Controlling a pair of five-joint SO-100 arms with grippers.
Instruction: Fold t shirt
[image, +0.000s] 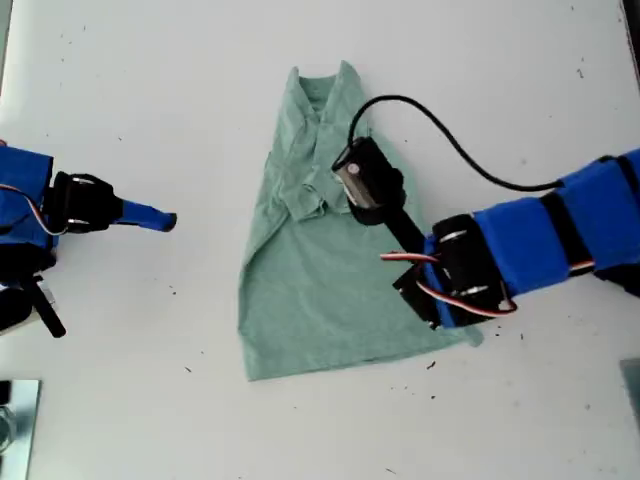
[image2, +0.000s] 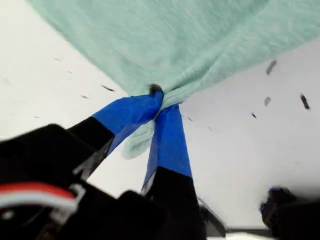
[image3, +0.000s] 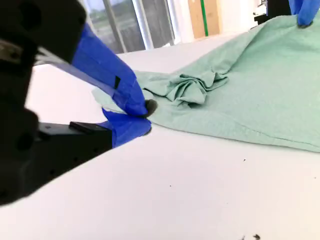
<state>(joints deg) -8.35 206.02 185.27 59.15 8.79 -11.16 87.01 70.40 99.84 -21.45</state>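
Item one, at the exterior view's left: your second gripper (image: 165, 220), tips drawn together with nothing between them, sits on the bare white table (image: 120, 90) just short of the cloth; its wrist view shows the same tips (image3: 137, 116) beside the shirt's edge.

Item two, centre: the t shirt (image: 310, 290), pale green, lies partly folded, collar away from the hem, bunched near the middle.

Item three, exterior view's right: your first gripper (image2: 159, 100), pinched tight on the shirt's edge, cloth gathered at its tips.

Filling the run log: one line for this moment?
my first gripper: shut on t shirt | my second gripper: shut, empty, beside shirt
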